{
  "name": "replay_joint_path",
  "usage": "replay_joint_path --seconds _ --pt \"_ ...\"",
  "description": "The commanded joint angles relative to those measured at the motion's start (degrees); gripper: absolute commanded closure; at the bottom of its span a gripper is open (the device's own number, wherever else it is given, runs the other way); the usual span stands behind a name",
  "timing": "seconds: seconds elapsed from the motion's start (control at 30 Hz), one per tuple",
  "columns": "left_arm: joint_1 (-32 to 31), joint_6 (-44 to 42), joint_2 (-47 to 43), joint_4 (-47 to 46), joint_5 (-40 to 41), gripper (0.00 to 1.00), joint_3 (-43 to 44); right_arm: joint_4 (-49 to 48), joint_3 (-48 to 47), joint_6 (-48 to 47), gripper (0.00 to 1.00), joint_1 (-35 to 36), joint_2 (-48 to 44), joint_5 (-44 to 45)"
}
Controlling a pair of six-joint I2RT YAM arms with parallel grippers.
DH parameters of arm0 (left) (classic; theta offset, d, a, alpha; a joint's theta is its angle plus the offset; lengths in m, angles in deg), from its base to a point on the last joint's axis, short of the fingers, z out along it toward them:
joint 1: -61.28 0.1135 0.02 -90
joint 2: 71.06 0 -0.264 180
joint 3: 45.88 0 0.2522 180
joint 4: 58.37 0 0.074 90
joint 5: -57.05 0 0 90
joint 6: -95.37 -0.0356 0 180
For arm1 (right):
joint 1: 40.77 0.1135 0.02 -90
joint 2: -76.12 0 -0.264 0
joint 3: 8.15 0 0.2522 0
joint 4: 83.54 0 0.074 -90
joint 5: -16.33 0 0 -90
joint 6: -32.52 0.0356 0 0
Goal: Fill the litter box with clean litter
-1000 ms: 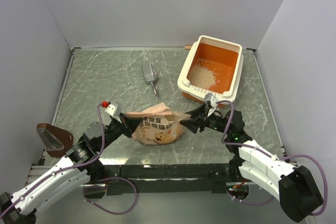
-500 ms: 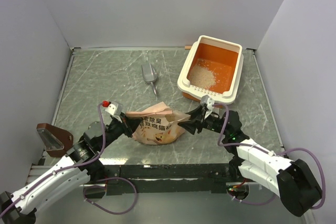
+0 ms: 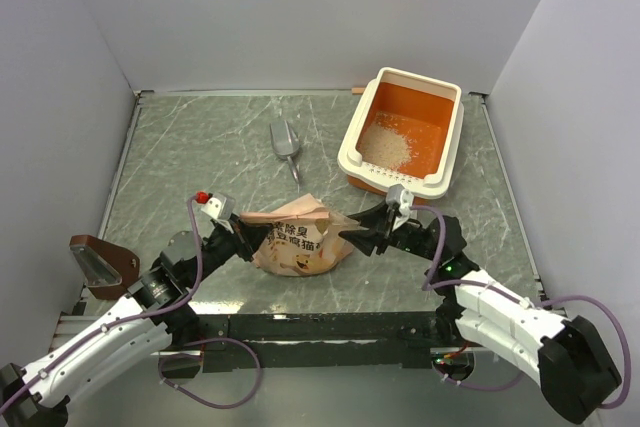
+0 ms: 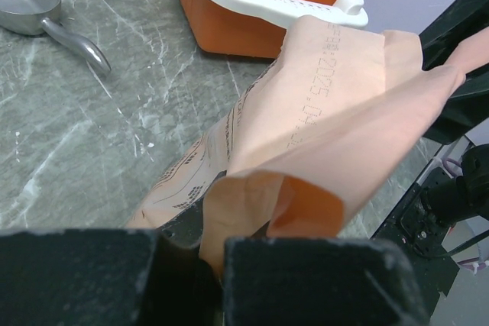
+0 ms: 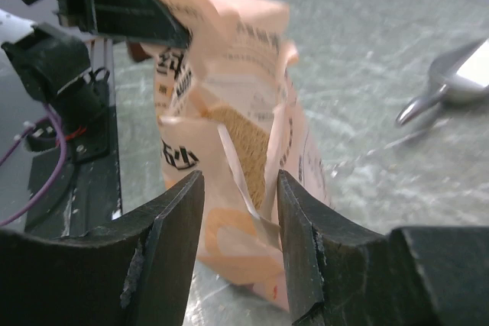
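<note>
Paper bag (image 3: 300, 243), clamped by left gripper (image 3: 245, 242), sits before litter box (image 3: 420, 78) running lengthwise away, scoop (image 3: 285, 143) to its left.

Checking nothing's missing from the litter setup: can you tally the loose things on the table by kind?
litter box: 1
clean litter heap, in the box: 1
paper litter bag: 1
metal scoop: 1
brown object, left edge: 1
Total: 5
</note>
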Motion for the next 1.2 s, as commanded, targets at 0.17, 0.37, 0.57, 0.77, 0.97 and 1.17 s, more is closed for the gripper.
replay_joint_path --seconds 0.17,0.37,0.57,0.77,0.97,1.17 --pt "0.28 0.35 1.28 -3.41 -0.14 0.99 1.93 -3.44 -1.3 -2.36 0.49 0.8 1.07 -0.85" --pt "0.37 0.61 0.67 -3.41 0.04 0.99 1.58 -4.76 -1.48 -1.74 0.49 0.8 3.1 -0.94" --pt "0.28 0.7 0.93 -3.23 -0.22 0.99 1.67 -7.48 -0.78 0.19 0.55 0.8 3.19 -1.03" --pt "0.28 1.23 1.2 -3.41 -0.58 0.99 1.4 -11.44 0.19 3.17 0.62 0.8 3.1 -1.65" --pt "0.28 2.19 0.5 -2.01 -0.93 0.99 2.28 -15.58 0.54 7.57 1.0 0.71 5.65 -1.13" --pt "0.28 10.25 1.54 8.08 1.18 0.99 8.77 -6.1 0.02 19.6 1.0 -3.67 -0.05 -2.17"
